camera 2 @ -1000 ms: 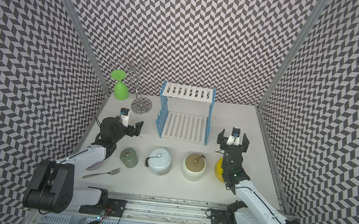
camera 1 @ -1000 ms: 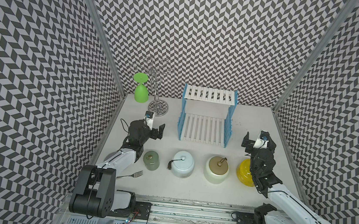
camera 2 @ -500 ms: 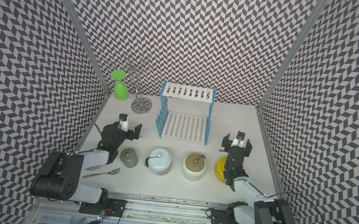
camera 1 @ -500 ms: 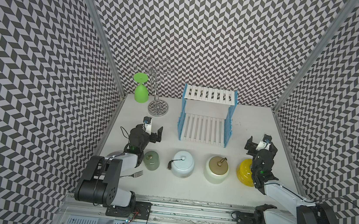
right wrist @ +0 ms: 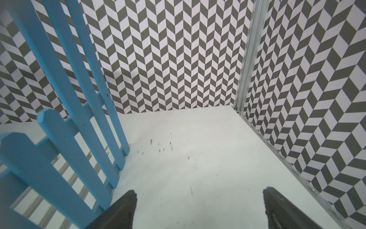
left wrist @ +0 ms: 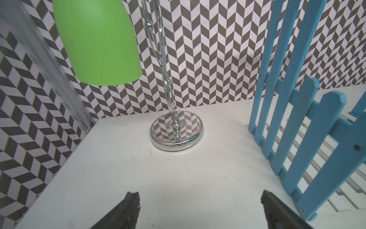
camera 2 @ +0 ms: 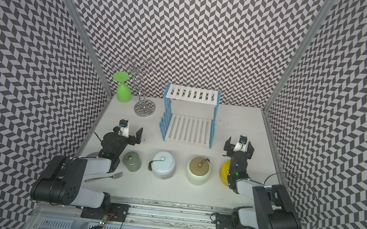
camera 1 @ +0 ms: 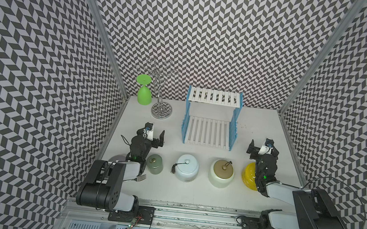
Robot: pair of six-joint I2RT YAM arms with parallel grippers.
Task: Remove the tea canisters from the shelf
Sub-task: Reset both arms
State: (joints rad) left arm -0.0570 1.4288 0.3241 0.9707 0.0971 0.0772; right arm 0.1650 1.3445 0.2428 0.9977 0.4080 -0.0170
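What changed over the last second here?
Both arms folded back toward their bases, drawing the left gripper and right gripper slightly toward the near edge, both open and empty throughout. The four tea canisters kept their row on the table; the shelf stayed bare.

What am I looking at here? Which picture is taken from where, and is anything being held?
Those machines are two robot arms fixed at the front of a white table. The two wide pictures come from one twin-lens camera overhead. The close-ups come from a small camera on each wrist. In them the left fingers and right fingers are open and hold nothing. Four lidded jars stand in a row: green jar, blue jar, cream jar, yellow jar. Behind them is a shelf with nothing on it. At the back, an upturned green goblet seems to hang from a chrome stand; a fork lies by the left arm.
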